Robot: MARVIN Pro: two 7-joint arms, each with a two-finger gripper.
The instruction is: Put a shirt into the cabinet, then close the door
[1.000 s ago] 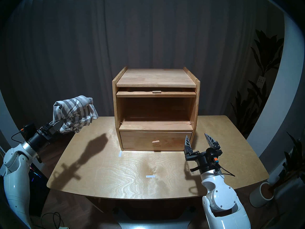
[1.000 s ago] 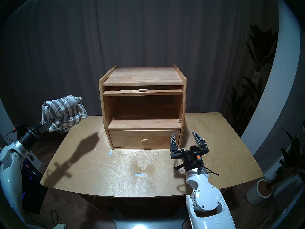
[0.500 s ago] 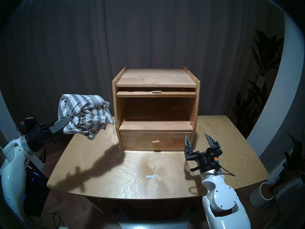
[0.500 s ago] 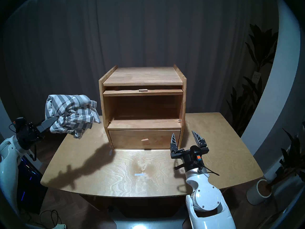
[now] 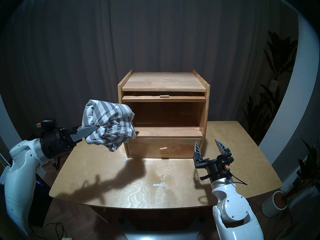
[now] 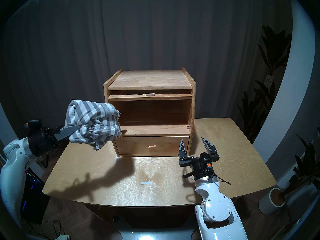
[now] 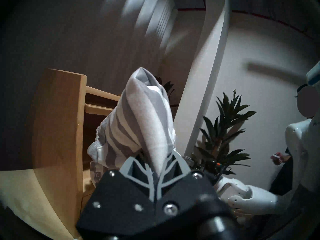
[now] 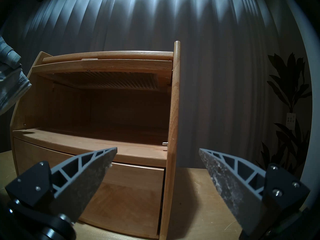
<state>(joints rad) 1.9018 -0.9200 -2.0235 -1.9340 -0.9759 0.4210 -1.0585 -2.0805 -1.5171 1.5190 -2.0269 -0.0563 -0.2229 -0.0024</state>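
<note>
Dark curtains hang behind a wooden table where the cabinet stands, its door raised. Left gripper clamps the bunched striped shirt in mid-air at the compartment's left edge; right gripper hovers, jaws wide and empty.

We saw the shirt as soft, matt knit cloth, creased, with a stitched hem. The cabinet was light-brown wood with visible grain and a low satin sheen; its door carried a ribbed translucent pane in a wooden frame. The table was pale plywood, smooth, with swirling grain and a glossy glare. The right gripper had grey matt plastic fingers with speckled, rough pads, on black mounts with metal screws. The arm shells looked glossy white plastic.
</note>
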